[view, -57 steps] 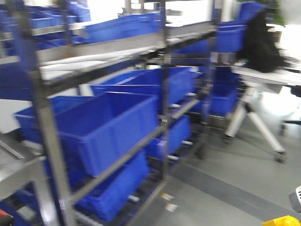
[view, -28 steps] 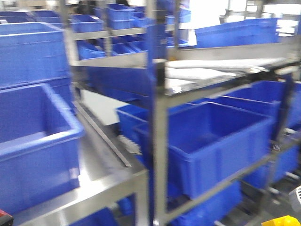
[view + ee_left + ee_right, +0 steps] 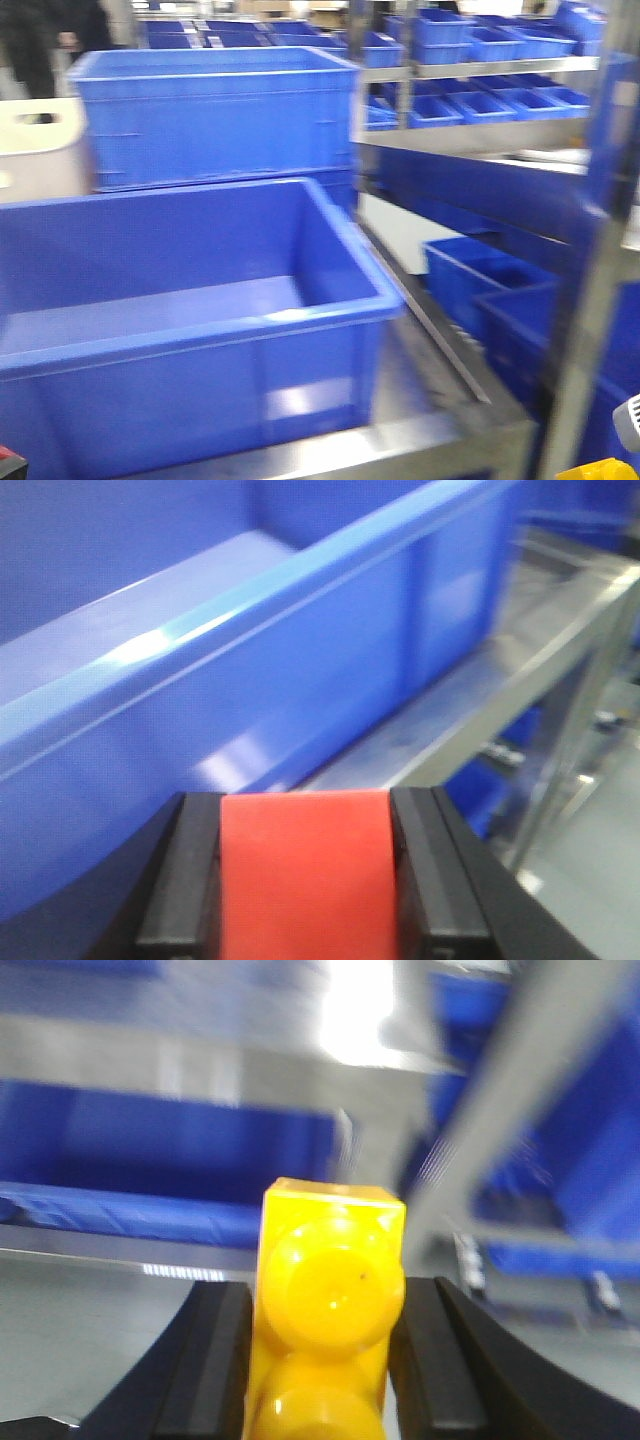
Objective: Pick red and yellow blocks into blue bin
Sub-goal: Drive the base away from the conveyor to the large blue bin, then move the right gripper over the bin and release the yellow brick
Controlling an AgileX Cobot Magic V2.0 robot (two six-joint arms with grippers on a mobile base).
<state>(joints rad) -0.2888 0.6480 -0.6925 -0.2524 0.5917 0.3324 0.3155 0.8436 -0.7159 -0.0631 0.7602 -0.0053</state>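
In the left wrist view my left gripper point(image 3: 305, 815) is shut on the red block point(image 3: 305, 880), whose sides sit against both black fingers point(image 3: 190, 880). It hovers just outside the near wall of the blue bin point(image 3: 250, 680), below the rim. My right gripper point(image 3: 325, 1305) is shut on the yellow block point(image 3: 330, 1280), studs facing the camera. In the front view the blue bin point(image 3: 200, 335) fills the lower left and its inside looks bare. Red point(image 3: 8, 463) and yellow point(image 3: 600, 470) slivers show at the bottom corners.
A ribbed blue crate point(image 3: 215, 115) stands behind the bin, with a cream tub point(image 3: 40, 150) to its left. The bin rests on a steel shelf point(image 3: 420, 440). More blue bins point(image 3: 490, 290) fill the racks to the right, behind a steel upright point(image 3: 590, 300).
The front view has swept left along the racks, and the large blue bin now sits in front. The red and yellow slivers stay in the bottom corners.
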